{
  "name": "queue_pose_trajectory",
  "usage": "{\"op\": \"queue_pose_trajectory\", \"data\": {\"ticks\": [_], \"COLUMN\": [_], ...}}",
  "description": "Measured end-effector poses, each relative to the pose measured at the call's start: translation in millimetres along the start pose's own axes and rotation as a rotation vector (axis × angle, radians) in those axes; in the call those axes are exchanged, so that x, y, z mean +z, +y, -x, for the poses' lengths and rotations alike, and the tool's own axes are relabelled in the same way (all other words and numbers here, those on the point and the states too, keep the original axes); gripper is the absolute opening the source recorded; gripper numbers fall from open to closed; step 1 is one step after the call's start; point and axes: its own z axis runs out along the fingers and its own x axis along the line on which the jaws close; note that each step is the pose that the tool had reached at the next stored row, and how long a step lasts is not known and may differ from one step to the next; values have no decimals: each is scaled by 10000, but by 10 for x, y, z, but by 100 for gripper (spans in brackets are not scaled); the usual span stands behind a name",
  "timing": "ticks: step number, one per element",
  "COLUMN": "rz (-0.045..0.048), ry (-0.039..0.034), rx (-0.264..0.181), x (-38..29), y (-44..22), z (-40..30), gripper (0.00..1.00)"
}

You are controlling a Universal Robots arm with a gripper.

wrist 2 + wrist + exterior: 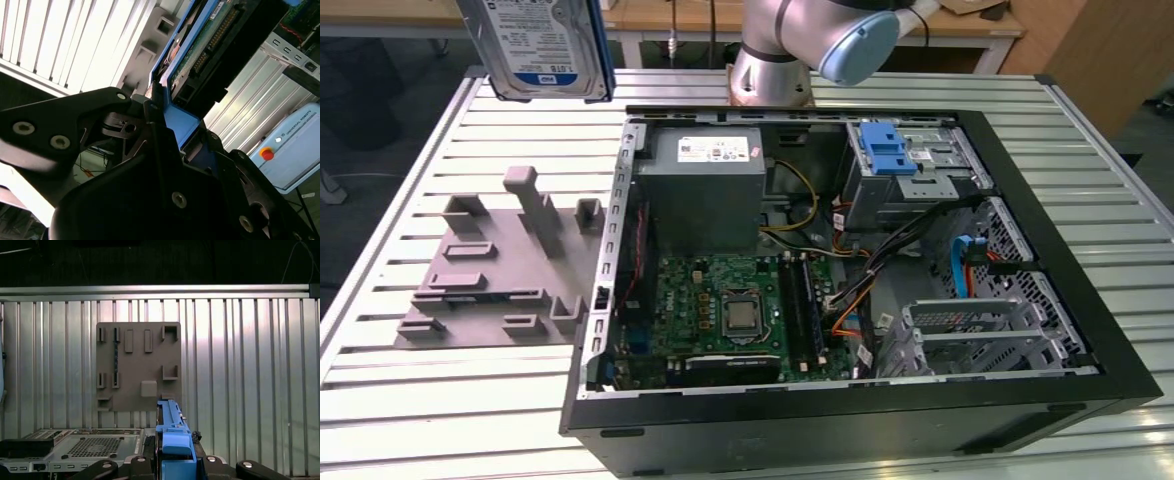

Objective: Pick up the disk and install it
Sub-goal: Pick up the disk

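Gripping the disk (pixel 210 45) by its blue caddy, the gripper (pixel 167 122) has its jaws closed narrow on the caddy edge, with a black finger (pixel 150 107) tight against it in the second wrist view. Circuit-board side of the disk faces that camera. In the first wrist view the disk's blue edge (pixel 172 437) stands upright in the gripper (pixel 175 462). Beyond it a grey fixture plate (pixel 137 365) lies flat on the slatted aluminium table (pixel 250 365).

Exterior view, near to far:
- The open computer case (pixel 854 425) takes the lower right of the frame.
- Inside it the motherboard (pixel 720 310) is at lower centre.
- The grey power supply (pixel 707 190) sits behind the motherboard.
- The blue-latched drive cage (pixel 901 165) is at the case's upper right.
- The fixture plate (pixel 494 270) lies at centre left, just beside the case.
- The robot arm base (pixel 767 70) stands at top centre.
- The disk (pixel 540 45) hangs upright at upper left, label side to the camera, clear of the table and well apart from the drive cage.
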Motion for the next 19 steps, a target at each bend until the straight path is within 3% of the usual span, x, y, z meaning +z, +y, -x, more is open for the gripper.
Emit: {"op": "queue_pose_trajectory", "data": {"ticks": [19], "rz": [0], "ry": [0], "rx": [0], "x": [-1], "y": [-126], "z": [4], "gripper": [36]}}
